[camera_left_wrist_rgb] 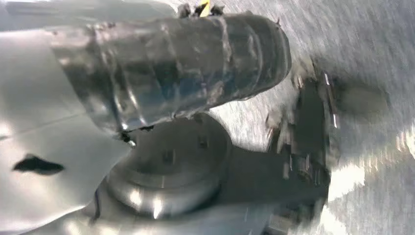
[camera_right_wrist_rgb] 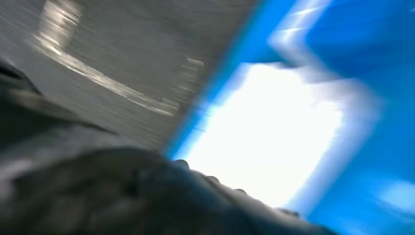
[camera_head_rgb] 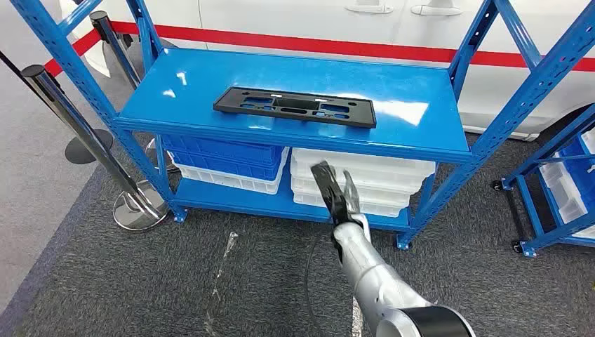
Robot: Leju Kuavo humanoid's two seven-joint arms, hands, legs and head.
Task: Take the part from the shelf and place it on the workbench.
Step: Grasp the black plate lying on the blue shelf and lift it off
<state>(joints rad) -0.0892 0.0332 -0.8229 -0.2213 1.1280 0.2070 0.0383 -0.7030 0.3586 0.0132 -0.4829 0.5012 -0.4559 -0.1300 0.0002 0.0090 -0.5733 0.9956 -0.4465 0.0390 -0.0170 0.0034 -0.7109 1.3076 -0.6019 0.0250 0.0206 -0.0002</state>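
Right hand point(camera_head_rgb: 335, 191) raised below shelf point(camera_head_rgb: 421, 137), fingers apart, empty; left hand's state cannot be told. Black part point(camera_head_rgb: 295, 107) lies flat on top: likely light, stiff plastic; grip a long edge

Head view looks down at shelf point(camera_head_rgb: 295, 98); wrist views blurred

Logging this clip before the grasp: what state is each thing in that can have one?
black part: lying flat on the upper blue shelf, untouched.
right hand: raised in front of the shelf, below the part, fingers apart, holding nothing.
left hand: too blurred to tell.
bins: stacked on the lower shelf level.
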